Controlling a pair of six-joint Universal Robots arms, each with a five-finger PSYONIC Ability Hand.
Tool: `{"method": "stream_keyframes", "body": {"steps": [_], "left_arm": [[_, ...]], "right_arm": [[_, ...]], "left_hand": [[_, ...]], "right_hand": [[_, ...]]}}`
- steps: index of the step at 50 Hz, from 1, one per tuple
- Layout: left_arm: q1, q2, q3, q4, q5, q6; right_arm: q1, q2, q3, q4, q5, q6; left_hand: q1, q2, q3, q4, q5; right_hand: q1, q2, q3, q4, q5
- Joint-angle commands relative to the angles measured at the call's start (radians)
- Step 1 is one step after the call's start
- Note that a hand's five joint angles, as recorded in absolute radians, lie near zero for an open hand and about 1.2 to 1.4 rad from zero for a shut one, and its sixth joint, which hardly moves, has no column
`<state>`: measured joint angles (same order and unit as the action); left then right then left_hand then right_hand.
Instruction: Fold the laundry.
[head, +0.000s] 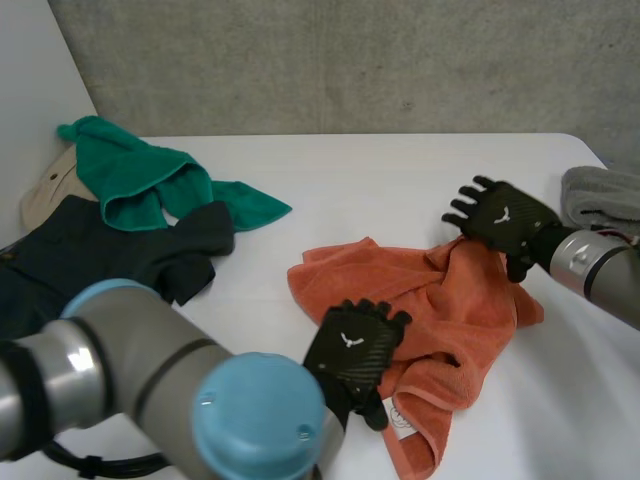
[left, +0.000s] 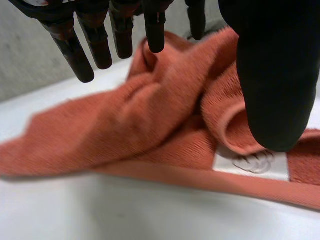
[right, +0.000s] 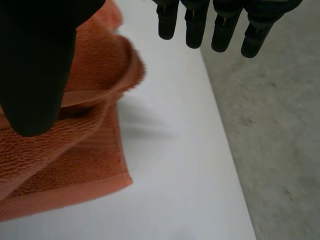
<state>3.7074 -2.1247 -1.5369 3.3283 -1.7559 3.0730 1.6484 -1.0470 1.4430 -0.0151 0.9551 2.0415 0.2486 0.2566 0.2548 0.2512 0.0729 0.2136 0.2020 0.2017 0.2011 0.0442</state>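
Orange terry towel (head: 440, 300) lies rumpled, flat hem showing; left hand (head: 352, 345) released, fingers straight over a soft fold; right hand (head: 503, 218) likewise released, fingers spread beyond its corner.

On the white table (head: 400, 170) the crumpled orange terry towel (head: 440, 300) lies right of the middle, the left hand (head: 352, 345) over its near left part, the right hand (head: 500, 218) at its far right corner, and the green cloth (head: 140, 180) partly on the dark garment (head: 110, 250) far left.
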Motion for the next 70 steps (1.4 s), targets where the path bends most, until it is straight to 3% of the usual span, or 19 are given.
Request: {"method": "stream_keyframes", "body": {"steps": [1,3,6,7,8,9,15,22,27,34,39,44,48,53,54,58,65,70], "left_arm": [[-0.029,-0.145,0.144,-0.055,0.003,-0.069],[-0.032,-0.173,0.181,-0.064,0.003,-0.079],[-0.037,-0.23,0.251,-0.069,-0.008,-0.079],[-0.037,-0.236,0.265,-0.069,-0.01,-0.079],[-0.035,-0.247,0.293,-0.066,-0.023,-0.079],[-0.035,-0.248,0.305,-0.064,-0.031,-0.079],[-0.007,-0.216,0.388,-0.072,-0.085,-0.068],[0.141,0.04,0.331,-0.096,-0.08,-0.036],[0.218,0.185,0.285,-0.15,-0.077,0.119],[0.298,0.218,0.258,-0.205,-0.073,0.381],[0.39,0.16,0.251,-0.222,-0.009,0.513],[0.425,0.02,0.342,-0.204,0.075,0.526],[0.447,-0.072,0.546,-0.106,0.101,0.515],[0.456,-0.086,0.689,0.161,0.114,0.518],[0.456,-0.072,0.692,0.277,0.125,0.52],[0.456,0.024,0.658,0.468,0.141,0.515],[0.456,0.13,0.496,0.448,0.141,0.515],[0.474,0.232,0.267,0.372,0.148,0.52]], "right_arm": [[0.004,0.091,-0.018,0.004,-0.004,-0.174],[0.005,0.1,-0.023,0.004,-0.007,-0.191],[0.007,0.107,-0.039,0.003,0.011,-0.189],[0.007,0.107,-0.045,0.003,0.016,-0.181],[0.008,0.107,-0.061,0.001,0.03,-0.161],[0.01,0.107,-0.065,0.001,0.037,-0.143],[0.025,0.05,-0.07,0.004,0.045,0.067],[0.022,-0.185,-0.078,0.047,0.091,0.301],[0.014,-0.347,-0.122,0.257,0.148,0.368],[0.048,-0.334,-0.173,0.622,0.204,0.367],[0.123,-0.206,-0.194,0.689,0.257,0.379],[0.192,-0.096,-0.275,0.583,0.307,0.497],[0.228,-0.021,-0.39,0.379,0.378,0.601],[0.241,-0.028,-0.486,0.066,0.496,0.648],[0.248,-0.048,-0.48,-0.039,0.513,0.652],[0.264,-0.149,-0.435,-0.233,0.518,0.654],[0.251,-0.255,-0.351,-0.206,0.507,0.641],[0.243,-0.271,-0.254,-0.082,0.484,0.617]], "left_hand": [[0.032,0.024,0.026,0.03,0.034],[0.038,0.03,0.032,0.036,0.039],[0.245,0.237,0.239,0.243,0.247],[0.444,0.436,0.438,0.442,0.445],[0.955,0.947,0.949,0.952,0.956],[1.146,1.138,1.14,1.143,1.147],[1.148,1.14,1.141,1.145,1.149],[1.148,1.14,1.141,1.145,1.149],[1.148,1.14,1.141,1.145,1.149],[1.148,1.14,1.141,1.145,1.149],[1.148,1.14,1.141,1.145,1.149],[1.148,1.14,1.141,1.145,1.149],[1.148,1.14,1.141,1.145,1.149],[1.148,1.14,1.141,1.145,1.149],[1.148,1.14,1.141,1.145,1.149],[1.148,1.14,1.141,1.145,1.149],[1.148,1.14,1.141,1.145,1.149],[1.148,1.14,1.141,1.145,1.149]], "right_hand": [[0.041,0.053,0.053,0.054,0.036],[0.129,0.141,0.141,0.142,0.124],[0.668,0.679,0.68,0.68,0.663],[0.94,0.952,0.952,0.953,0.935],[1.18,1.192,1.192,1.193,1.175],[1.183,1.194,1.194,1.195,1.178],[1.183,1.194,1.195,1.195,1.178],[1.183,1.194,1.195,1.195,1.178],[1.183,1.194,1.195,1.195,1.178],[1.183,1.194,1.195,1.195,1.178],[1.183,1.194,1.195,1.195,1.178],[1.183,1.194,1.195,1.195,1.178],[1.183,1.194,1.195,1.195,1.178],[1.183,1.194,1.195,1.195,1.178],[1.183,1.194,1.195,1.195,1.178],[1.183,1.194,1.195,1.195,1.178],[1.183,1.194,1.195,1.195,1.178],[1.183,1.194,1.195,1.195,1.178]]}}
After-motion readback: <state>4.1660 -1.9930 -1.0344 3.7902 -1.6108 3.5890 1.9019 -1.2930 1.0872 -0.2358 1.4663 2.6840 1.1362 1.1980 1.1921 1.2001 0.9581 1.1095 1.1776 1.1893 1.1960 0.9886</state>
